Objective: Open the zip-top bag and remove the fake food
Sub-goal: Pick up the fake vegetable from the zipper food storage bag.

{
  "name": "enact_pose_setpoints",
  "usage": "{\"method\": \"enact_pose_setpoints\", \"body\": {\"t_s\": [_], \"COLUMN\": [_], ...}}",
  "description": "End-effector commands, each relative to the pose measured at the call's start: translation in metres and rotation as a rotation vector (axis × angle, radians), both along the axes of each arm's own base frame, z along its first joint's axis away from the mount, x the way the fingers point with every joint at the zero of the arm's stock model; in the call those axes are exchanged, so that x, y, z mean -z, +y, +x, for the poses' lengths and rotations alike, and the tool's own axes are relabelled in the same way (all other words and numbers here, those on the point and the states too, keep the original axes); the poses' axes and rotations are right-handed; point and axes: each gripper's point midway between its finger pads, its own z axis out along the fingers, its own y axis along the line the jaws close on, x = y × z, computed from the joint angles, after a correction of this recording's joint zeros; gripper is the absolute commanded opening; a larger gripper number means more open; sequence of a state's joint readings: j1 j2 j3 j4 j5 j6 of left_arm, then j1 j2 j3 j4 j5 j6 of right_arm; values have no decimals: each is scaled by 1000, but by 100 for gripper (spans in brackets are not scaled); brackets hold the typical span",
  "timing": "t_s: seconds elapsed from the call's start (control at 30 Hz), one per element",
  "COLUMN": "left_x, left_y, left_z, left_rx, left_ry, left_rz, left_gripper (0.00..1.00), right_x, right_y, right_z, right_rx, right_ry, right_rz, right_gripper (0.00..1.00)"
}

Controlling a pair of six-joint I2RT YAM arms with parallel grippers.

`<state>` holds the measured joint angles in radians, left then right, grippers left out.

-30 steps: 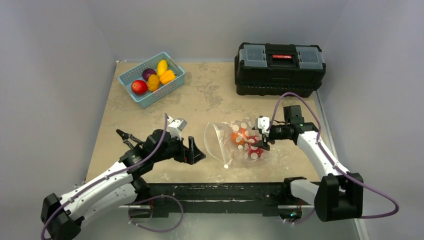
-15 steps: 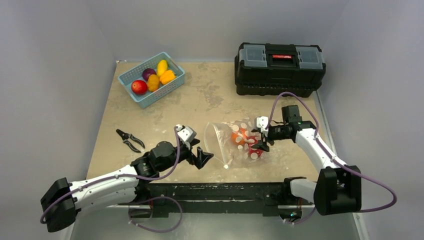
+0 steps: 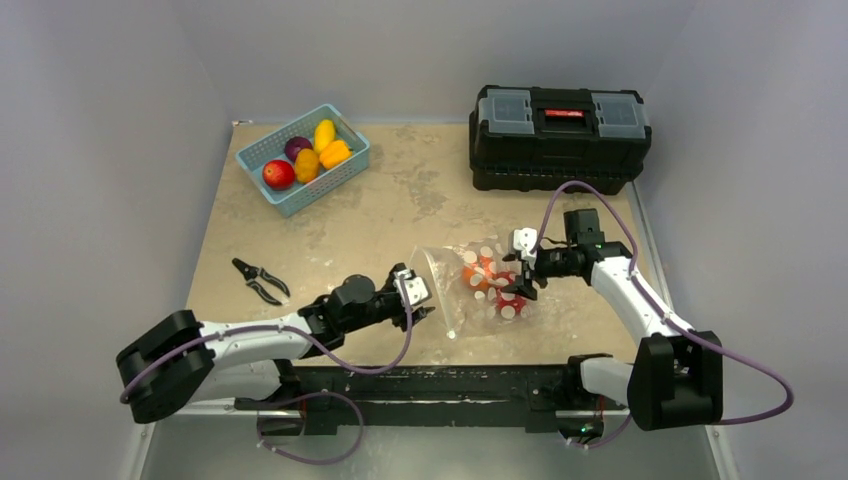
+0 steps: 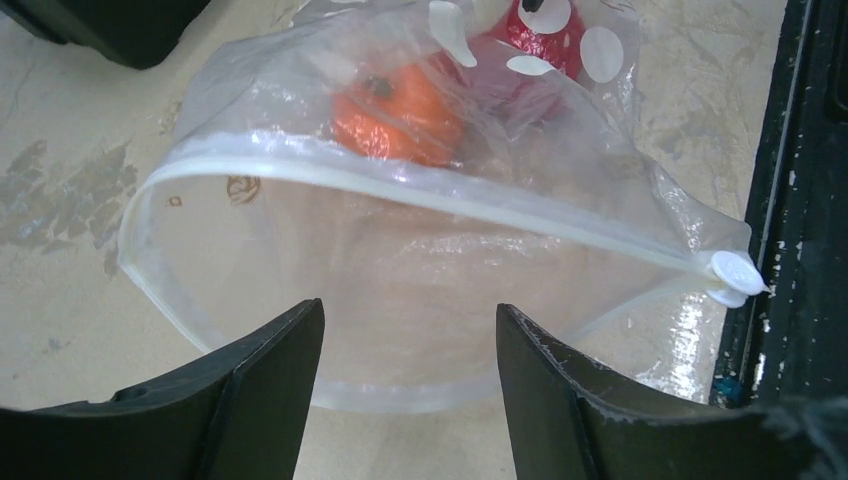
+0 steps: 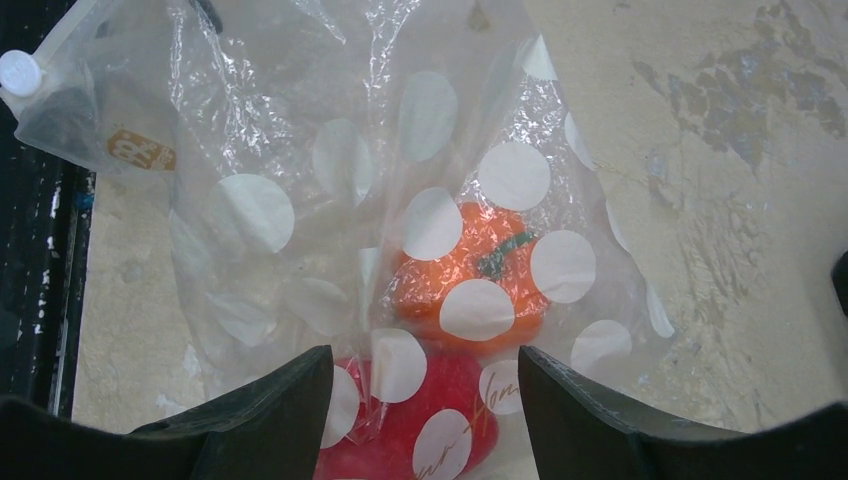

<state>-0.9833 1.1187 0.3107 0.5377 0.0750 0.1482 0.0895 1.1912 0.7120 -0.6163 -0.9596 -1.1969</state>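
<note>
The zip-top bag lies flat near the table's front, its mouth gaping toward my left arm. Its white zip strip curves to a slider. Inside lie an orange piece of fake food and a red one. My left gripper is open just at the mouth, with the bag's lower lip lying between its fingers. At the bag's closed end my right gripper stands open over the film, its fingers on either side of the red piece.
A light-blue basket at the back left holds several more plastic fruits. A black toolbox stands at the back right. Pliers lie behind my left arm. The black rail runs along the front edge.
My left arm has swung right and stretched out low, bringing its gripper up to the bag's mouth and uncovering the pliers. The right arm and bag have barely moved.
</note>
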Motion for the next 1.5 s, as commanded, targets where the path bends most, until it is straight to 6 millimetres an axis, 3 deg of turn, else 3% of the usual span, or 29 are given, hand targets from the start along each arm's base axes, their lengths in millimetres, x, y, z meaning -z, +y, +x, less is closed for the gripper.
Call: {"method": "enact_pose_setpoints", "body": {"t_s": [0.0, 0.27, 0.73, 0.9, 1.13, 1.33, 1.47], "left_x": [-42, -39, -19, -17, -7, -2, 4], "left_y": [-30, -52, -65, -70, -77, -77, -76], "left_z": [14, 21, 44, 55, 59, 64, 68], "left_rx": [77, 88, 53, 32, 25, -6, -29], "left_ry": [-175, -161, -160, -152, -121, -107, -97], "left_rz": [-66, -156, -156, -165, -173, -172, -163], "left_gripper": [62, 60, 64, 65, 66, 71, 77], "right_x": [-9, -11, -28, -37, -66, -46, -28], "right_y": [2, 5, 2, 6, -16, -12, -5], "right_z": [12, 22, 43, 40, 95, 122, 128], "right_rx": [50, 104, 247, 226, 607, 742, 768], "right_ry": [-1, 33, 27, 23, -22, -25, 9], "right_rz": [33, 53, 81, 102, 189, 103, 40], "right_gripper": [65, 57, 26, 25, 19, 17, 12]}}
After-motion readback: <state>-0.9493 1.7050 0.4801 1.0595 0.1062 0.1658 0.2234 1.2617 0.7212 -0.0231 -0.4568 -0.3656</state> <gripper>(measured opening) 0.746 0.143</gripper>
